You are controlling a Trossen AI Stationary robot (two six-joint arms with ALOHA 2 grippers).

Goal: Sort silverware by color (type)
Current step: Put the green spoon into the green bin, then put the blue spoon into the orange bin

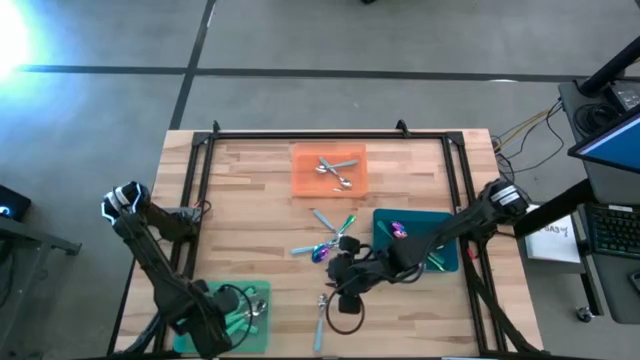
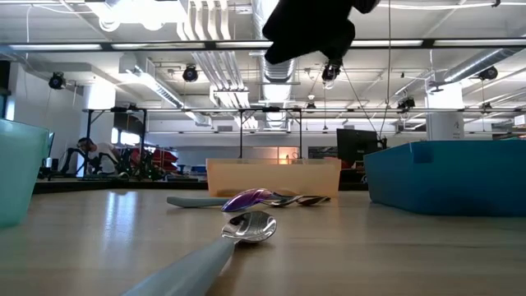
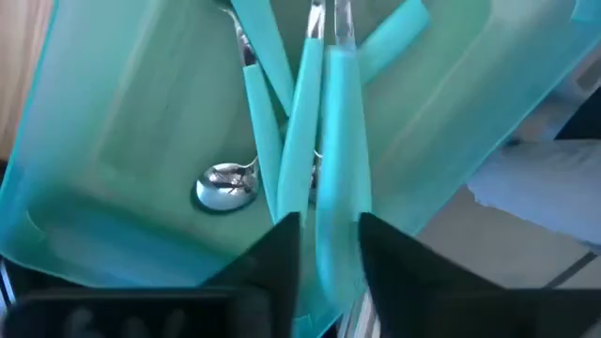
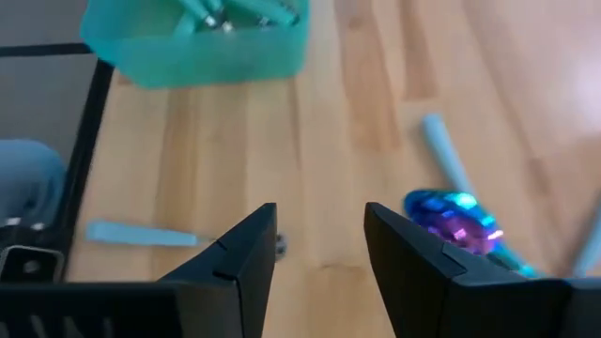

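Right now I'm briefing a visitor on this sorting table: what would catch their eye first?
Probably the loose heap of silverware mid-table, with an iridescent purple spoon glinting just beside the open right gripper hovering above the wood. Next, the three bright trays: orange tray at the far edge, teal tray on the right, and green tray, where the left gripper is letting go of a teal-handled utensil.

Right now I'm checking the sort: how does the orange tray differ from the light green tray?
The flat orange rectangular tray sits at the table's far edge, midway; the light green rectangular tray sits at the near left. The orange tray holds plain shiny silver utensils; the green tray holds teal-handled utensils. The left claw hangs over the green tray, opening to release a teal handle; no claw is at the orange one. Both hold one kind only.
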